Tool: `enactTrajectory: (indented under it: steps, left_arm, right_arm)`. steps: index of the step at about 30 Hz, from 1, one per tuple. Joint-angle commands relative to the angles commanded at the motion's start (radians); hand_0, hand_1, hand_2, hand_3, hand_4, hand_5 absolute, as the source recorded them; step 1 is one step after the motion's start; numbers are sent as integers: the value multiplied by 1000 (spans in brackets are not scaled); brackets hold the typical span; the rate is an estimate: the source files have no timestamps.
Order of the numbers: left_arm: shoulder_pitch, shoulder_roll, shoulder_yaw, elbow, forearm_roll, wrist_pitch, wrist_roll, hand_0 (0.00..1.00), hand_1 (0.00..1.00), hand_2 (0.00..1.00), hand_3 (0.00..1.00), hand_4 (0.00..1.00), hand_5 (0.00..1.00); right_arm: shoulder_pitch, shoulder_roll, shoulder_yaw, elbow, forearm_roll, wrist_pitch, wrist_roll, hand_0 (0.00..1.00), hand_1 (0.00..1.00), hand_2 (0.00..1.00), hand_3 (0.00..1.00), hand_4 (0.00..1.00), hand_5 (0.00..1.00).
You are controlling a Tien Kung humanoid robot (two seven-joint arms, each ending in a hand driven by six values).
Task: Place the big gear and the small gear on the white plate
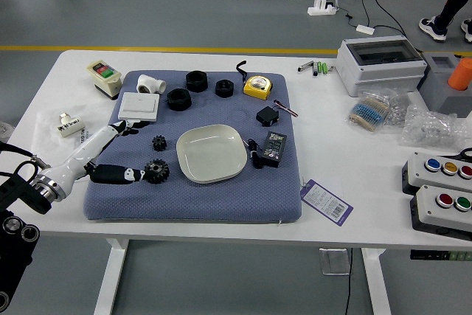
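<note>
My left hand (pixel 138 151) reaches in over the blue mat from the left, its fingers spread and holding nothing. The upper fingertips are beside the grey-white box, while the lower dark finger ends right at the left side of the big gear (pixel 157 171); whether they touch I cannot tell. Just above the big gear lies the small black gear (pixel 159 142), apart from the hand. The white plate (pixel 212 153), a rounded square, sits to the right of both gears with nothing on it. My right hand is not in view.
On the mat are a grey-white box (pixel 139 106), black rings (pixel 179 99), a yellow tape measure (pixel 257 87) and a black adapter (pixel 273 149). Button boxes (pixel 445 208) stand at the right. A person's leg (pixel 454 1) shows at the top right.
</note>
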Motion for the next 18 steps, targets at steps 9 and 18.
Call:
enactTrajectory:
  steps: [9, 18]
  left_arm:
    - [-79, 25, 97, 46, 92, 32, 17, 736, 760, 831, 835, 998, 95]
    - [-117, 32, 159, 68, 116, 46, 27, 669, 679, 735, 794, 991, 91]
  right_arm:
    - [3, -2, -1, 0, 3, -2, 0, 687, 703, 748, 563, 785, 634]
    - [6, -2, -2, 0, 5, -3, 0, 687, 704, 748, 563, 785, 636]
